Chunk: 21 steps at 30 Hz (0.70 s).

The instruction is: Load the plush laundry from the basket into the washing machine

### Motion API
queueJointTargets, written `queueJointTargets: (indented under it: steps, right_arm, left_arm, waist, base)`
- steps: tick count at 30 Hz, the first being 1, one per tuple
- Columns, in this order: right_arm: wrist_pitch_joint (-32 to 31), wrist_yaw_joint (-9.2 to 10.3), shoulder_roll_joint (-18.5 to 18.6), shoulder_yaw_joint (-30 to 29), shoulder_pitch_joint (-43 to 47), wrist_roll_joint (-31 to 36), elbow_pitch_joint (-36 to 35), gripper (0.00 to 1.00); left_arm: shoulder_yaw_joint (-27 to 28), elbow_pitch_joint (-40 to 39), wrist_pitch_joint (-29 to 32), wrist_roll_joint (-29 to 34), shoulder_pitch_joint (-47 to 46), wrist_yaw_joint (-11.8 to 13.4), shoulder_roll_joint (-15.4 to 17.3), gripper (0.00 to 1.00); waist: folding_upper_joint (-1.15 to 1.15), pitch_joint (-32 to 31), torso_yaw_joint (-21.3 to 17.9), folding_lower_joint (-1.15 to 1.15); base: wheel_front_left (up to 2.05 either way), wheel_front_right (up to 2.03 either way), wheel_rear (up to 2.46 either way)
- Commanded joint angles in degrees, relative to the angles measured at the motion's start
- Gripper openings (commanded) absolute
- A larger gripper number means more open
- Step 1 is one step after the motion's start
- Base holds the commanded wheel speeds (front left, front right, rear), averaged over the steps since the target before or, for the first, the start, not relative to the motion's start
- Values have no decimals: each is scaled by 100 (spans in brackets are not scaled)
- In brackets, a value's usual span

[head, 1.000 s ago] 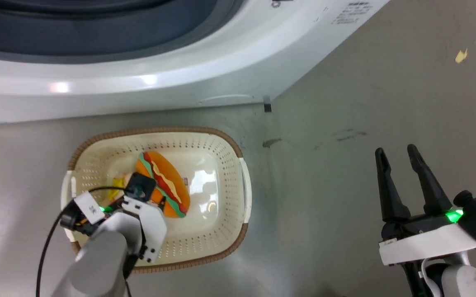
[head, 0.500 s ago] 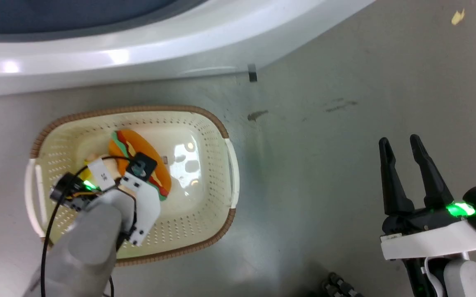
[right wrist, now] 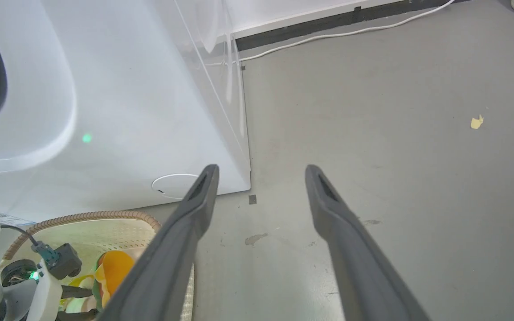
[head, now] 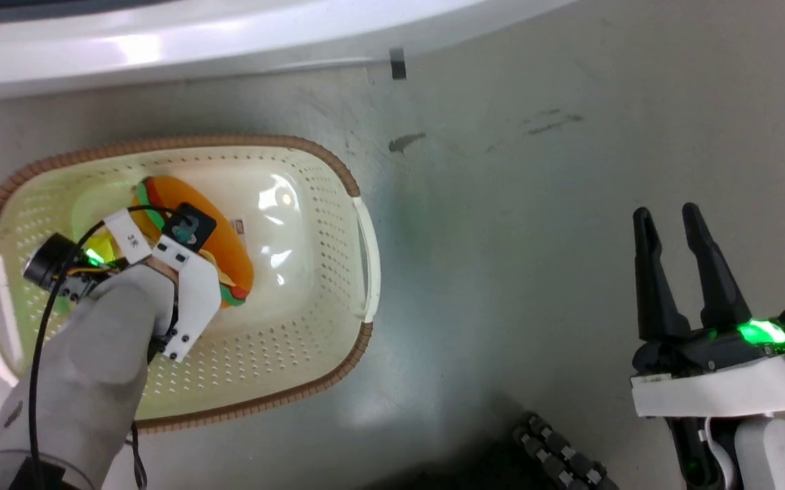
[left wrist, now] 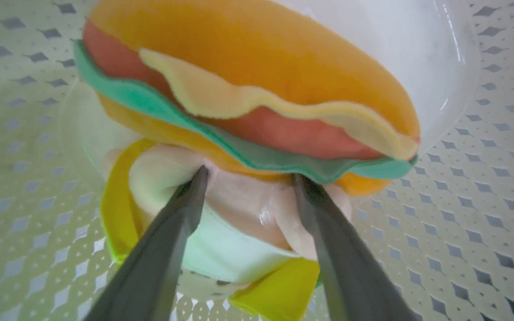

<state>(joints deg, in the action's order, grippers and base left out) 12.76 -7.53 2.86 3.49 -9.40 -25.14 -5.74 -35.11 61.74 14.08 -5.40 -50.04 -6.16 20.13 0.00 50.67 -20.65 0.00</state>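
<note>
Reaching down into the basket (head: 355,327), the left gripper (left wrist: 250,178) sets its two fingers either side of a pinkish plush toy, just under the green layer of the hot dog toy beside it. The fingers are spread, about as wide as the other arm's. Both tips touch the plush, but no clear squeeze shows. The two toys lie on the basket floor, toward the basket's left half in the head view, with the orange bun uppermost and yellow cloth beneath it. The pale left wrist covers part of them from above. A small label (head: 238,223) sits on the basket floor just beside the bun.

The basket stands on the grey floor (head: 535,272), near the washer (head: 161,41) but apart from it. The washer's white front runs along the top of the head view.

The right gripper (head: 666,212) hangs over bare floor, well apart from the basket, fingers spread and holding nothing. A dark stain (head: 406,141) and a small black mark (head: 398,63) lie on the floor between basket and washer. The right wrist view also catches a yellow scrap (right wrist: 476,121) and a white cable (right wrist: 328,36) along the wall.
</note>
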Motion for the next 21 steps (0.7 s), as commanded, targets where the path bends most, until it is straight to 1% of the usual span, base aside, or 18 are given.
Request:
queueJointTargets:
  steps: [1,7,9,10,11,13,14,15,16,17,18,19,20,21]
  right_arm:
    - [56,4,1,16,-125,-102,-35,100]
    - [116,4,1,93,-257,-241,28,100]
    - [152,4,1,135,-390,-294,98,100]
    - [152,4,1,135,-390,-294,98,100]
    - [176,4,1,193,-499,-325,155,100]
    - [188,4,1,226,-551,-338,191,100]
    - [211,4,1,308,-661,-361,264,100]
    - [211,4,1,308,-661,-361,264,100]
    - [224,4,1,308,-715,-301,340,100]
    - [224,4,1,308,-715,-301,340,100]
    - [224,4,1,270,-696,-225,378,100]
    - [224,4,1,187,-633,-63,438,100]
    - [224,4,1,187,-633,-63,438,100]
    - [224,4,1,154,-589,25,470,100]
  left_arm:
    - [-128,214,8,-74,-164,-28,49,0]
    - [-305,513,-95,-255,-326,-71,153,0]
    - [-345,701,-141,-399,-397,-88,203,0]
    - [-345,701,-141,-399,-397,-88,203,0]
    - [-334,827,-250,-512,-414,-58,277,0]
    - [-328,888,-318,-570,-407,-32,304,0]
    - [-309,1000,-497,-694,-363,16,352,0]
    - [-309,1000,-497,-694,-363,16,352,0]
    - [-285,1037,-732,-799,-234,63,294,0]
    - [-285,1037,-732,-799,-234,63,294,0]
    - [-258,1024,-851,-854,-129,71,214,0]
    - [-127,1012,-1104,-1033,71,146,48,0]
    - [-127,1012,-1104,-1033,71,146,48,0]
    - [-101,1009,-1223,-1088,187,158,-42,0]
  waist:
    - [0,147,-66,0]
    - [0,313,-203,0]
    - [0,320,-322,0]
    - [0,320,-322,0]
    - [0,278,-435,0]
    - [0,240,-491,0]
    - [0,118,-612,0]
    - [0,118,-612,0]
    - [0,-157,-599,0]
    - [0,-157,-599,0]
    - [0,-355,-534,0]
    - [0,-743,-384,0]
    - [0,-743,-384,0]
    - [0,-939,-302,0]
  base:
    - [0,0,0]
    - [0,0,0]
    - [0,0,0]
    - [0,0,0]
    - [0,0,0]
    - [0,0,0]
    - [0,0,0]
    - [0,0,0]
    - [0,0,0]
    - [0,0,0]
    - [0,0,0]
    - [0,0,0]
    - [0,0,0]
    - [0,0,0]
